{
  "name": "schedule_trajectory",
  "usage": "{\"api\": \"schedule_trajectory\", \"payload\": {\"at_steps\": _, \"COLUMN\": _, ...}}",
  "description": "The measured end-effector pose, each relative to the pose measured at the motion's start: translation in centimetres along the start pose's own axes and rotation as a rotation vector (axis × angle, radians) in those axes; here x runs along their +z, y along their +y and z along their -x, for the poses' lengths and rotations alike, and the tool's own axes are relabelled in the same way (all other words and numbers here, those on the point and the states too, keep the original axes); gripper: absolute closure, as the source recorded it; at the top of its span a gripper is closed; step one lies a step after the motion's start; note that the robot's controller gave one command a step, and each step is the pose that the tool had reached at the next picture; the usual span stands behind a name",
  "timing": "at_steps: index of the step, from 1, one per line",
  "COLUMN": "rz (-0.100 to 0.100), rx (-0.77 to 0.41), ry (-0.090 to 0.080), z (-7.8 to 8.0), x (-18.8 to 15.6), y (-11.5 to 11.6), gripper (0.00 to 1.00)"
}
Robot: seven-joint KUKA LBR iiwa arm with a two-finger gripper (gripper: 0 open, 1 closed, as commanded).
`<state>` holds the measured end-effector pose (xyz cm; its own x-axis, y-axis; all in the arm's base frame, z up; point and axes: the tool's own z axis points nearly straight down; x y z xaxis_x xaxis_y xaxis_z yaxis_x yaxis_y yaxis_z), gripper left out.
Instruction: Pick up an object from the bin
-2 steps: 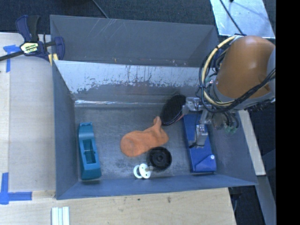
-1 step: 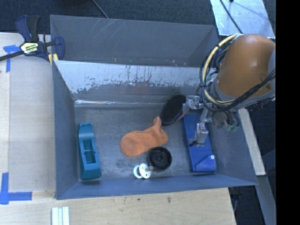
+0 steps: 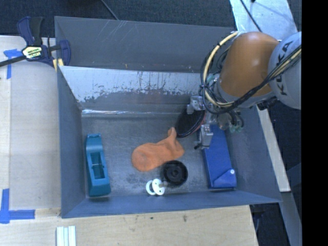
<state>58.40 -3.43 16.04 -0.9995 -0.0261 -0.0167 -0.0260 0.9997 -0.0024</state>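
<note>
My gripper [image 3: 205, 131] hangs low at the bin's right side, under the arm's wrist. It is over the upper end of a blue flat box [image 3: 219, 160] that lies along the right wall. A black oval thing [image 3: 187, 123] lies just left of the gripper, close against it; whether they touch I cannot tell. An orange soft, floppy thing [image 3: 156, 154] lies in the middle of the floor, its narrow end pointing toward the black oval thing.
A black round disc [image 3: 175, 173] and a small white ring-shaped piece [image 3: 155, 187] lie near the front wall. A blue tape dispenser [image 3: 96, 165] lies along the left wall. Bare floor stretches along the back wall.
</note>
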Motion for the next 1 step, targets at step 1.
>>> {"api": "schedule_trajectory", "payload": {"at_steps": 1, "rz": 0.002, "rx": 0.011, "ry": 0.015, "z": -0.71, "x": 3.36, "y": 5.16, "gripper": 0.00}}
